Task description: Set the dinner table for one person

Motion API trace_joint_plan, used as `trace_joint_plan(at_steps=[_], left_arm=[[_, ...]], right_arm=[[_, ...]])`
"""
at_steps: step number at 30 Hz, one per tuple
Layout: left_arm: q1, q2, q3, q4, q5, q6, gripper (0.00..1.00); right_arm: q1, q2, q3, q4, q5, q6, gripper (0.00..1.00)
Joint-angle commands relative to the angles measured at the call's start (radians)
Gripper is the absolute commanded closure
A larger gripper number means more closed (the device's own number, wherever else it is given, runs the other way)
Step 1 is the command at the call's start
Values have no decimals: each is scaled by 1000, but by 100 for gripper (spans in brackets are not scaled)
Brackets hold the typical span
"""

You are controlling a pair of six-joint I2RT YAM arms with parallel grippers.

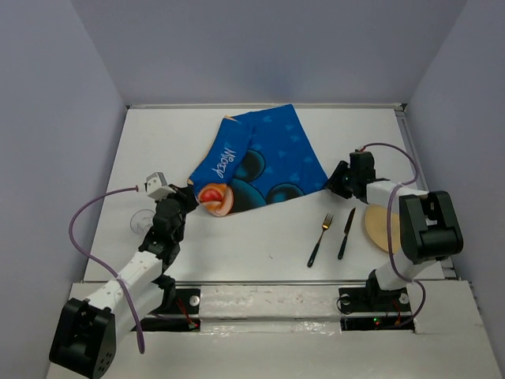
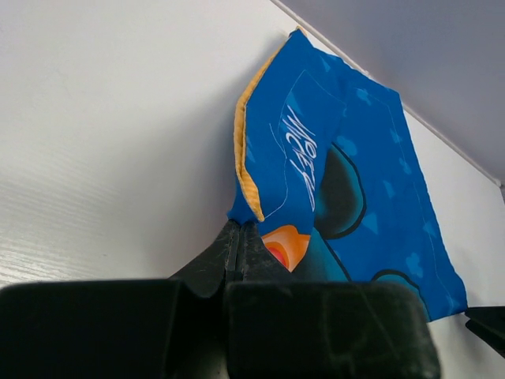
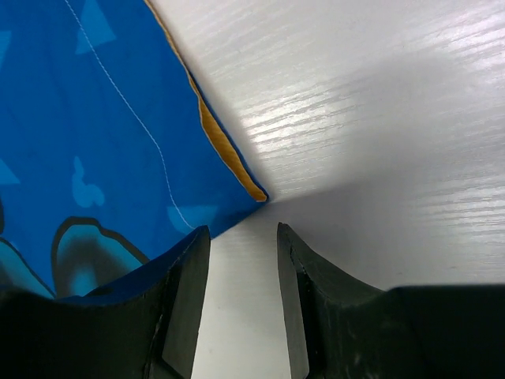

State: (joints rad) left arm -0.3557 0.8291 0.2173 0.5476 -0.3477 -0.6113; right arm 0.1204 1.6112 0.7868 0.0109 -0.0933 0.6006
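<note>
Black left fingers [image 2: 211,267] pinch folded cloth mat [image 2: 355,158].

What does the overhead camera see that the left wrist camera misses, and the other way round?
Only overhead: the fork, knife and tan plate. Only the left wrist: the left tool up close, shut on a corner of the blue mat, its orange backing showing. Both: that mat and the white table.
</note>
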Motion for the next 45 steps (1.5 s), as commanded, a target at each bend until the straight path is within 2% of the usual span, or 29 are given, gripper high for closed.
trace_joint_plan(at_steps=[1, 9, 12, 18, 19, 21, 23, 25, 30, 31, 32, 33, 34, 36, 45], left_arm=[[7, -28, -6, 80, -10, 10, 100], [6, -21, -16, 97, -4, 15, 100], [6, -19, -16, 104, 1, 15, 100], [6, -16, -13, 109, 7, 13, 100], [6, -16, -13, 110, 7, 13, 100], [6, -19, -12, 110, 7, 15, 100], [6, -27, -12, 109, 1, 18, 100], [6, -31, -10, 109, -2, 22, 100], [6, -30, 2, 110, 3, 21, 100], [6, -30, 4, 110, 4, 21, 100], [4, -28, 4, 110, 7, 19, 100], [4, -28, 4, 110, 7, 19, 100], [4, -27, 4, 112, 7, 18, 100], [4, -25, 1, 115, 10, 15, 100], [4, -30, -4, 124, 16, 13, 100]], right_arm=[[19, 27, -1, 92, 0, 42, 55], [19, 78, 14, 127, 0, 80, 57], [19, 87, 12, 139, 1, 93, 70], [19, 92, 12, 156, 21, 100, 81], [19, 95, 14, 156, 23, 97, 86], [19, 95, 17, 158, 29, 96, 88], [19, 89, 11, 165, 38, 94, 96], [19, 73, -4, 192, 50, 90, 100], [19, -6, -49, 213, 79, 62, 100], [19, -35, -55, 209, 83, 56, 95], [19, -45, -57, 196, 81, 53, 84], [19, -50, -57, 186, 75, 47, 71], [19, -57, -60, 166, 73, 38, 53], [19, -63, -66, 156, 86, 18, 38], [28, 13, -8, 92, 73, -12, 37]])
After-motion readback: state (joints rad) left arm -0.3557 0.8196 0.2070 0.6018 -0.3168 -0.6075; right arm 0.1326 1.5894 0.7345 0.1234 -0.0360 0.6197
